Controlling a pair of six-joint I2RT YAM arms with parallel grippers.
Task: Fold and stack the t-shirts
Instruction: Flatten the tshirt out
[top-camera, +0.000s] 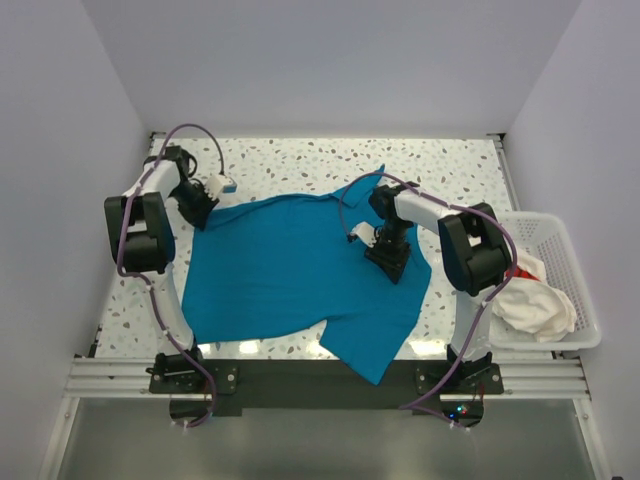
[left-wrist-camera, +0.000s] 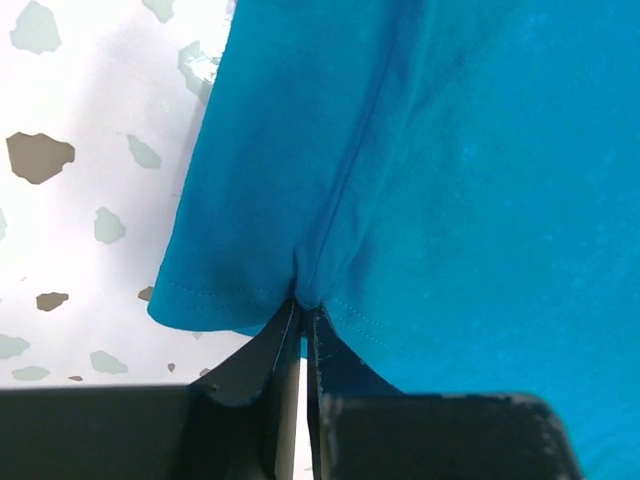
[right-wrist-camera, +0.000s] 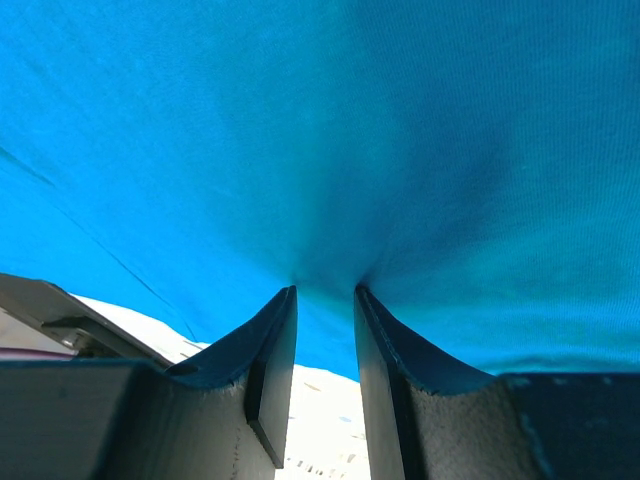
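The left gripper (left-wrist-camera: 303, 308) pinches the blue shirt (top-camera: 290, 270) at a hem. The right gripper (right-wrist-camera: 325, 292) is part open at it.

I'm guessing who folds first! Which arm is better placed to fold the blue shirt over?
Probably the left. The left gripper pinches the teal shirt right at its hem, so it could lift that edge over. The right gripper is part open farther in, not at an edge.

The teal t-shirt (left-wrist-camera: 450, 200) spills past both wrist views' edges. Right of it, the right arm (top-camera: 470, 250) covers part of the white t-shirt (top-camera: 540, 305); its red bit's too tiny to read.
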